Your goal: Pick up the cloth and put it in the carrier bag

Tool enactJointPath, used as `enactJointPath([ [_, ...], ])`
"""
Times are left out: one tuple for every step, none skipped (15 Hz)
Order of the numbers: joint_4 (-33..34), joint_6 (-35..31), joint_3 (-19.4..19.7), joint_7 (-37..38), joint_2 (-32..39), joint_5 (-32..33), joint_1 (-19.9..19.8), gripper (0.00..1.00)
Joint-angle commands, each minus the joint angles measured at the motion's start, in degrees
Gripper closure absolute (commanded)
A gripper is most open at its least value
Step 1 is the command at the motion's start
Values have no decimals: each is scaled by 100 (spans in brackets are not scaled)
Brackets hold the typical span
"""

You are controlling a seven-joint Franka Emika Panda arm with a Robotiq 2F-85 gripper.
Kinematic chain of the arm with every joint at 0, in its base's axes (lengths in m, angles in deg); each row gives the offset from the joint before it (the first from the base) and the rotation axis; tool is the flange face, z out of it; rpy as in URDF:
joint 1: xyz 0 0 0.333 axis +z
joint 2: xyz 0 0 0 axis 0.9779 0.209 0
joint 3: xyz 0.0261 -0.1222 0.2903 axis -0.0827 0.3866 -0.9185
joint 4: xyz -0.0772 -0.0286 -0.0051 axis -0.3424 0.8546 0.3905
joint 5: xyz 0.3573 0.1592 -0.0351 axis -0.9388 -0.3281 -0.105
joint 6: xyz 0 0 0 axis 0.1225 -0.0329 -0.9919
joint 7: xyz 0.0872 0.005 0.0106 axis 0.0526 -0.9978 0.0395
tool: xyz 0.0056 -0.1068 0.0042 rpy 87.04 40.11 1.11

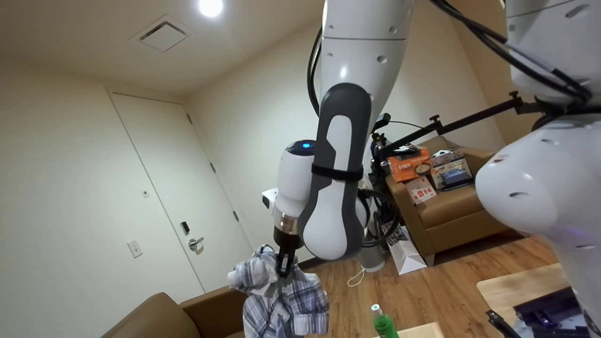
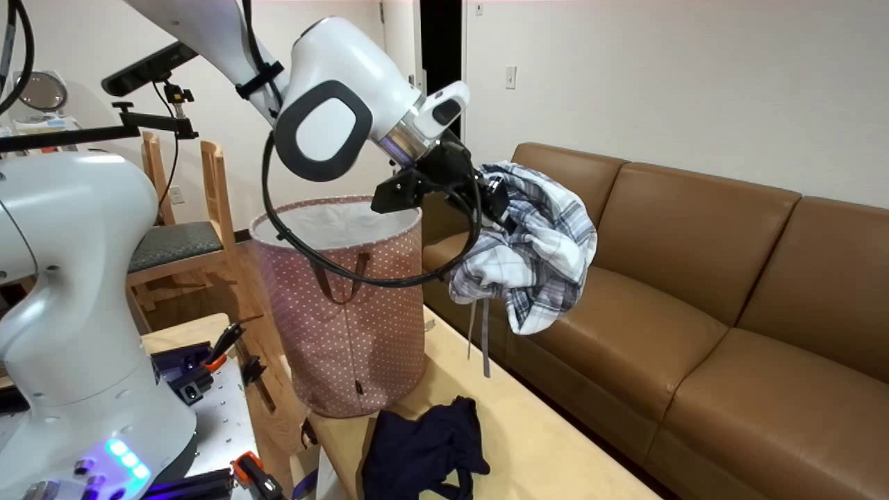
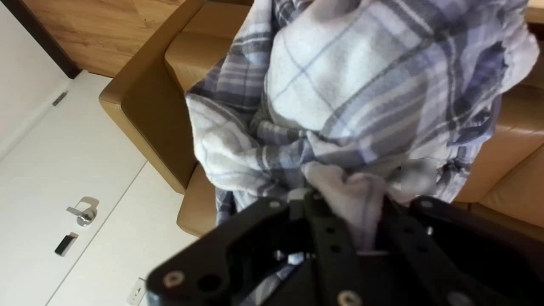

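Pink hamper (image 2: 378, 323): only in an exterior view | pincer (image 3: 353, 202): clamping plaid cloth (image 3: 352, 93)

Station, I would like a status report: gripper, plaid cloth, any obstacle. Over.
Gripper shut on plaid cloth. Cloth hanging in air, outside dotted bag. Possible snag: dangling strings might catch on bag.

This is a lounge, home or office unclear. A brown sofa (image 2: 684, 305) runs along one edge of the table (image 2: 549, 455).
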Motion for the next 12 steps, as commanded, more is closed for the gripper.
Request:
enactJointPath([
  [-2, 0, 3, 0, 1, 0, 0, 89],
  [-4, 0, 10, 0, 1, 0, 0, 93],
  [4, 98, 67, 9, 33, -17, 67, 93],
  [45, 180, 447, -65, -48, -20, 498, 93],
  [69, 342, 811, -115, -1, -45, 900, 93],
  [174, 629, 1288, -211, 5, -58, 1462, 93],
  [219, 865, 1589, -251, 127, -156, 1846, 93],
  [362, 1339, 1923, -425, 139, -293, 2310, 93],
  [460, 1834, 2269, -705, 294, -518, 2786, 93],
  [413, 2329, 2670, -1006, 378, -603, 3256, 93],
  [413, 2796, 2864, -1182, 538, -652, 3478, 93],
  [586, 3297, 2438, -1630, 631, -1200, 3297, 93],
])
